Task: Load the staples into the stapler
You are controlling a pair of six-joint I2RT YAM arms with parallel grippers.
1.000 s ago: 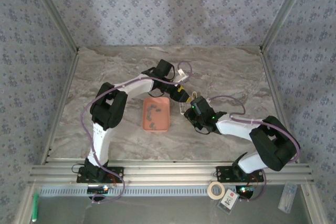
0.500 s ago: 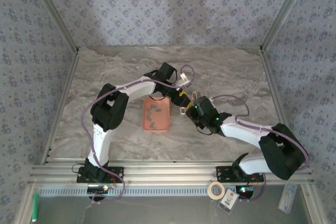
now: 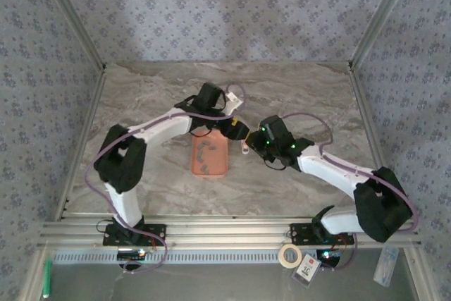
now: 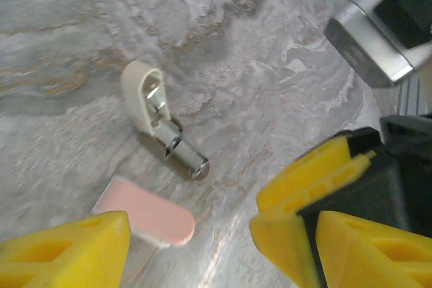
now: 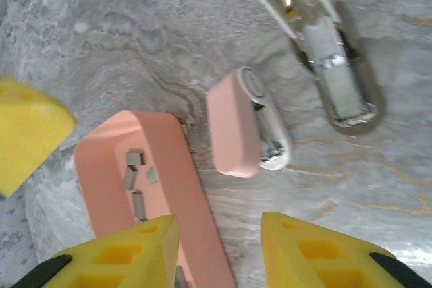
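Marble surface holds the stapler splayed open beside the tray where the staples lie — with your left tool and right tool both released, you look to be at pick-up; next, pinch one strip cleanly.

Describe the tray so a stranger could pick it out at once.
On the marble table, look near the middle as seen from the top view. The tray lies flat just left of the small pink stapler. It alone is a salmon-orange open rectangle with tiny grey staples inside.
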